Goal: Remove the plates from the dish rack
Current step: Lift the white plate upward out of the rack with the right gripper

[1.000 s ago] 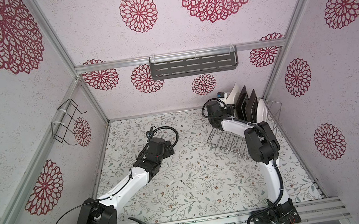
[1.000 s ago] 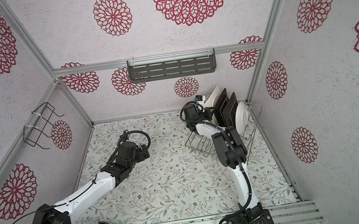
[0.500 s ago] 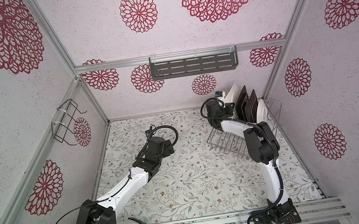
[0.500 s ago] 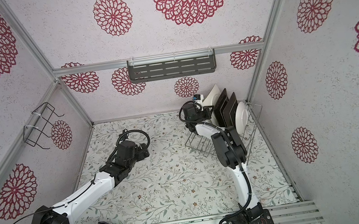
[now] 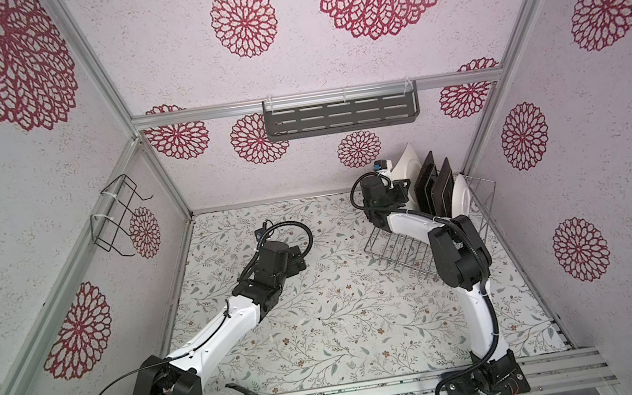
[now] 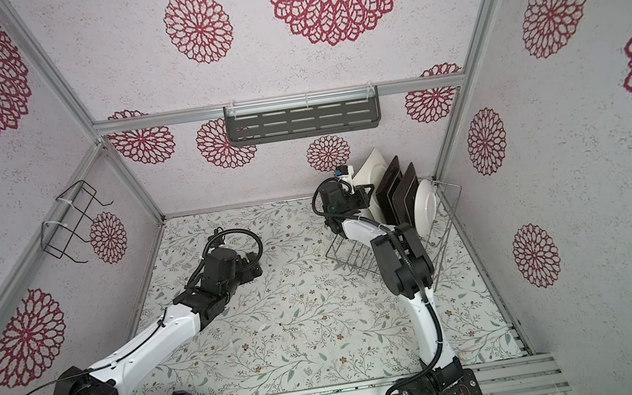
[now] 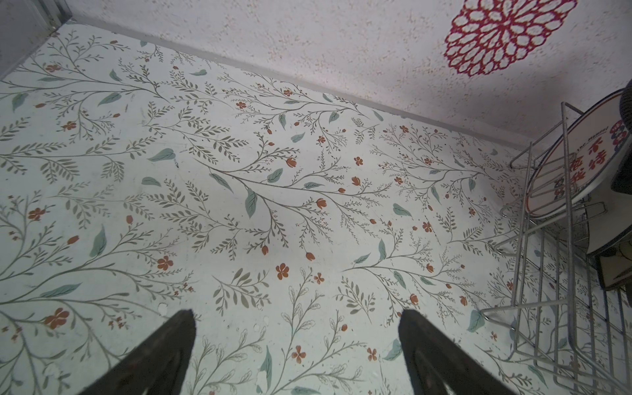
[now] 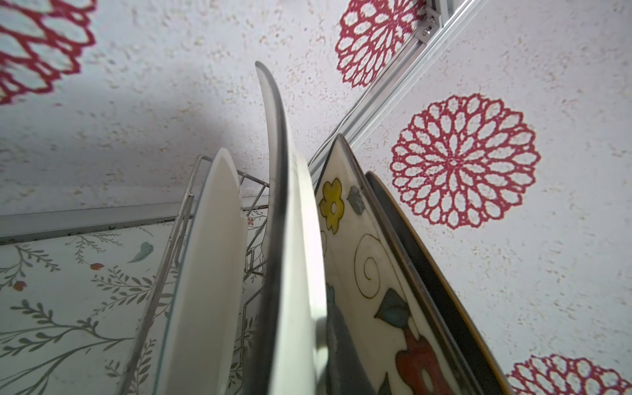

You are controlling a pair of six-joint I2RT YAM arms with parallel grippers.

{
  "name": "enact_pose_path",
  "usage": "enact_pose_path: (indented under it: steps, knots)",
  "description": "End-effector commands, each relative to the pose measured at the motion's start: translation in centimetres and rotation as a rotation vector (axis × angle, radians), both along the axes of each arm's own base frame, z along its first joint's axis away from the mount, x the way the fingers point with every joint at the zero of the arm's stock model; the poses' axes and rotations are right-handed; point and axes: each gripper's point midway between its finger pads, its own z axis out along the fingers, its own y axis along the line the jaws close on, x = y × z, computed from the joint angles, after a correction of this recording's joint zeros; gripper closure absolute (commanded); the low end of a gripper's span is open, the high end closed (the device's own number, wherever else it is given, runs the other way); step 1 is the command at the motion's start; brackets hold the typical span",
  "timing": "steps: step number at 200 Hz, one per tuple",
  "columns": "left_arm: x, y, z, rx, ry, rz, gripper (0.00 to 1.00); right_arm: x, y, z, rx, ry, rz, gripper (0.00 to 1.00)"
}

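The silver wire dish rack [image 5: 397, 250] [image 6: 352, 256] stands at the back right, with several plates on edge in it. My right gripper [image 5: 405, 186] [image 6: 366, 191] [image 8: 294, 325] is shut on the square white plate [image 5: 406, 165] [image 8: 297, 239] at the rack's left end. To its right stand two dark-backed plates [image 5: 428, 187], one showing a cream flowered face [image 8: 362, 260], then a round white plate [image 5: 459, 195]. A round plate with red characters [image 7: 574, 160] shows in the left wrist view. My left gripper [image 5: 297, 257] [image 7: 299, 316] hangs open over the floral table, holding nothing.
A dark grey slotted shelf [image 5: 340, 115] hangs on the back wall above the rack. A small black wire holder [image 5: 116, 218] is fixed to the left wall. The right wall post [image 5: 474, 142] stands close behind the rack.
The square white plate and my right gripper have risen slightly. The left arm has barely shifted.
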Motion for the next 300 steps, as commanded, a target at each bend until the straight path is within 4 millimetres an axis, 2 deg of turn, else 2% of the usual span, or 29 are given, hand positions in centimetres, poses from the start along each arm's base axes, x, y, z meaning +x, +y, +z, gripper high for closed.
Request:
enact_pose_path:
  steps: [1, 73, 179, 234, 300]
  knots:
    - [0.0, -0.2, 2.0, -0.011, -0.043, -0.003, 0.03, -1.7, 0.1, 11.2, 0.115, -0.275, -0.011, 1.00]
    - [0.0, -0.1, 2.8, -0.016, -0.057, -0.002, 0.03, -1.9, 0.3, 13.9, 0.114, -0.307, 0.001, 1.00]
    - [-0.3, 0.0, 5.0, -0.044, -0.093, 0.002, 0.03, -2.0, 0.7, 17.7, 0.120, -0.313, 0.034, 1.00]
    - [-0.4, 0.1, 6.7, -0.043, -0.110, 0.000, 0.03, -2.8, 0.7, 20.5, 0.128, -0.335, 0.042, 1.00]
    - [-0.9, 0.4, 7.3, -0.042, -0.120, -0.001, 0.03, -3.8, 0.9, 22.9, 0.110, -0.369, 0.036, 1.00]
